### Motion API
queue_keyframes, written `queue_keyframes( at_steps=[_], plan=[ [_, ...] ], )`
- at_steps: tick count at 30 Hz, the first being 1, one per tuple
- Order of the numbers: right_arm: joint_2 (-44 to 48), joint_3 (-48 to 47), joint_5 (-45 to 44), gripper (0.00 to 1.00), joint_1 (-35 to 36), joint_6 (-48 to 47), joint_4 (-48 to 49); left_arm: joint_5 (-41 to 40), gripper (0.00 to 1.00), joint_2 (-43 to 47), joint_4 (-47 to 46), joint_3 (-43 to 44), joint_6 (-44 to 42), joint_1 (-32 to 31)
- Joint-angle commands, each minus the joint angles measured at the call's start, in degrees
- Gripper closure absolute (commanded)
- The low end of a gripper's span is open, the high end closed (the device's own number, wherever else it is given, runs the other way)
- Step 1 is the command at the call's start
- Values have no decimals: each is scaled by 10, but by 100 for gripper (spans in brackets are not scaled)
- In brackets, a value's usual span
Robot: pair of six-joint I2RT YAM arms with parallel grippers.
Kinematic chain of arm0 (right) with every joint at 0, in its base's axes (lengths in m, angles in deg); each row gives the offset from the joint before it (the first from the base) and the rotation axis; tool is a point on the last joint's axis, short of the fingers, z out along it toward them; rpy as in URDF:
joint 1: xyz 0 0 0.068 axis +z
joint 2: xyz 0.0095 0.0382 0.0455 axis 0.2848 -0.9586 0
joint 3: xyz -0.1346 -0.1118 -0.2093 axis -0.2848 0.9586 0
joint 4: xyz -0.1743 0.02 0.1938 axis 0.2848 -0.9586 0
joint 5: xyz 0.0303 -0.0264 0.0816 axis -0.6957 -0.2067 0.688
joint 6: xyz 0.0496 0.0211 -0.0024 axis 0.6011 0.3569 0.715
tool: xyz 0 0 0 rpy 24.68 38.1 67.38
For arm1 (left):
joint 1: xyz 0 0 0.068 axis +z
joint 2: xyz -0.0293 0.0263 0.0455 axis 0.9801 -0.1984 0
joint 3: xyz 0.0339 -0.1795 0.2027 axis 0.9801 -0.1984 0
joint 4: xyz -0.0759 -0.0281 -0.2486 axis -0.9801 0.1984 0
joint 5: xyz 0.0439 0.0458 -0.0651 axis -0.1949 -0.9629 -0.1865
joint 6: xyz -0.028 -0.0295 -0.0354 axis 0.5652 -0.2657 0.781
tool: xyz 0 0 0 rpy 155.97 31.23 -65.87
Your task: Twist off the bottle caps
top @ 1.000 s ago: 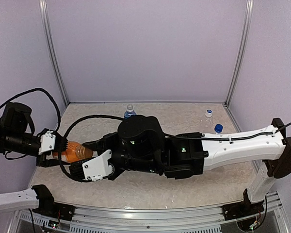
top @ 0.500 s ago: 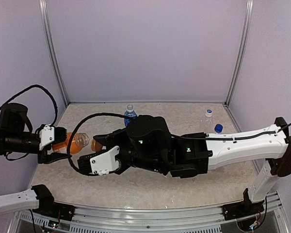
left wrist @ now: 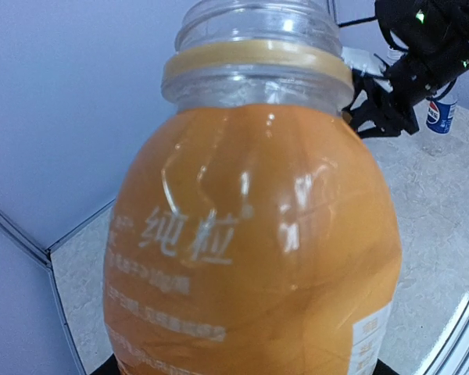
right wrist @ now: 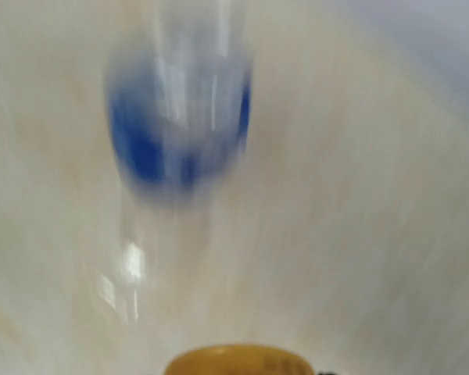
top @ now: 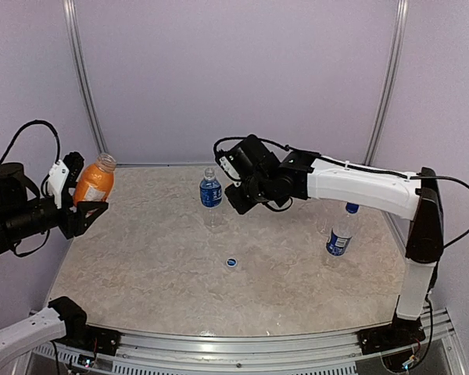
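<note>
Three bottles in plain sight: one orange bottle (top: 94,183) and two blue-labelled bottles, the back one (top: 210,192) and the right one (top: 339,239). Two caps off their bottles: one blue cap (top: 231,263), one yellow cap (right wrist: 234,361) (only its edge shows). Two arms: left arm (top: 16,215), right arm (top: 359,183).

- The beige marbled table (top: 141,266) carries only a few things.
- A blue-label bottle (top: 210,191) stands upright at the back.
- A blue-capped bottle (top: 338,234) stands upright on the right.
- A small blue cap (top: 231,262) lies near the middle.

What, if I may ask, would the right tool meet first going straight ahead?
Probably the blue-labelled bottle, slightly left of its line; the right tool carries an orange cap. Blur leaves depth unclear.
</note>
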Motion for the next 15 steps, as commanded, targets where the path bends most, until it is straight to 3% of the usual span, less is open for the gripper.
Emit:
queue_keyframes(
  at_steps=[1, 15],
  plan=[
    [-71, -3, 52, 100, -17, 123, -169, 8, 68, 8, -22, -11, 34, 6],
    [-199, 1, 127, 100, -47, 116, -218, 24, 68, 24, -19, -18, 20, 10]
  ],
)
